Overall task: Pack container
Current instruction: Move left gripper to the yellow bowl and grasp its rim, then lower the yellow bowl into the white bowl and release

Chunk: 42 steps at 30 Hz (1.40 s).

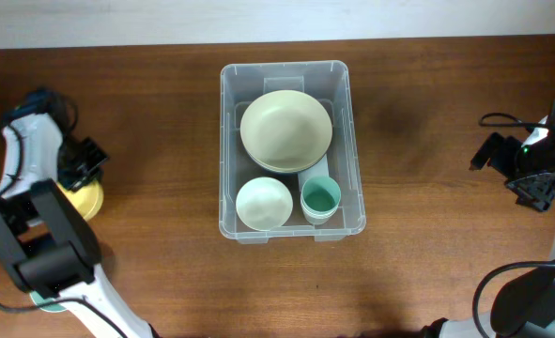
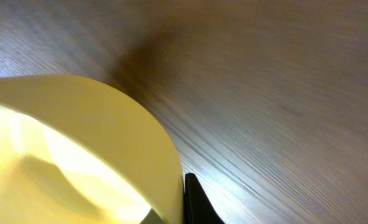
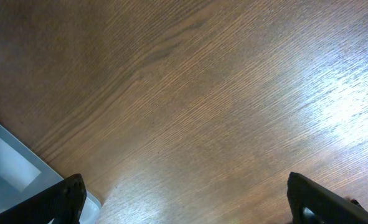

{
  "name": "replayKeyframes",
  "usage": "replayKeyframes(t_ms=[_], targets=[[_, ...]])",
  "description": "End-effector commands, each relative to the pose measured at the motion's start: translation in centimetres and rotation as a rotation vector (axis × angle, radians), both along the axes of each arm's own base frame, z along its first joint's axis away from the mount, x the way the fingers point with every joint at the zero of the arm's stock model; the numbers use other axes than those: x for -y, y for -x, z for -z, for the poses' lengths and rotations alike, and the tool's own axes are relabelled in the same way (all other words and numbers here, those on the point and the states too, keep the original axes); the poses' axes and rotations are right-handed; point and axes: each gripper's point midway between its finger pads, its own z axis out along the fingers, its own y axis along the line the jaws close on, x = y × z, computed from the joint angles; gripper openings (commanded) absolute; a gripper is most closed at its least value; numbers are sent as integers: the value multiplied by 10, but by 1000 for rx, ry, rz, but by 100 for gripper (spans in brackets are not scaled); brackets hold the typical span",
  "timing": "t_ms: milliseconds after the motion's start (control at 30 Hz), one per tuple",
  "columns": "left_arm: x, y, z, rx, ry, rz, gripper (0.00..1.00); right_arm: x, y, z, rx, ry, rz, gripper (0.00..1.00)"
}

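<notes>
The container [image 1: 356,178] sat mid-table between the two arms, well apart from both, holding a large pale bowl [image 1: 286,130] at its far end and a small white bowl [image 1: 264,203] beside a teal cup [image 1: 320,198] at its near end. The left gripper [image 1: 80,169] had a yellow bowl [image 2: 65,149] lifted off the table [image 1: 164,113] far to the left, one black finger [image 2: 196,202] showing just beside the rim. The right gripper [image 3: 184,190] hung over bare wood off the container's right side, its jaws spread wide with nothing between them
</notes>
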Motion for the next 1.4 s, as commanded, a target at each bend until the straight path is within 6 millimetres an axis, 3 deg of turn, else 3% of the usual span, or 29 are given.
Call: replayKeyframes(t_ms=[0,100,267,400,467,567,767,867,1067,1100,1167,1200,1367], targets=[[51,-24,-100,237,-55,153,2,-2,1,-5,16,10,-6,99],[113,-20,-154,369,-68,301,1,-3,1,-5,16,10,-6,99],[206,1,-206,518,-31,500,1,-3,1,-5,16,10,-6,99],[278,23,-213,541,48,599,1,-3,1,-5,16,10,-6,99],[315,37,-206,517,86,659,1,-3,1,-5,16,9,-6,99],[352,58,-189,455,116,733,1,-3,1,-5,16,9,-5,99],[387,82,-147,330,114,820,1,-4,1,-5,19,3,-6,99],[391,85,-124,264,97,832,1,-4,1,-5,16,1,-6,99],[390,85,-109,209,81,833,1,-4,1,-5,16,1,-6,99],[390,85,-109,210,80,833,5,-4,1,-5,16,1,-6,99],[389,84,-109,215,76,833,46,-4,1,-5,16,1,-6,99],[389,83,-109,216,73,833,56,-4,1,-5,16,1,-6,99],[382,78,-109,223,37,828,58,-4,2,-5,15,1,-6,99]])
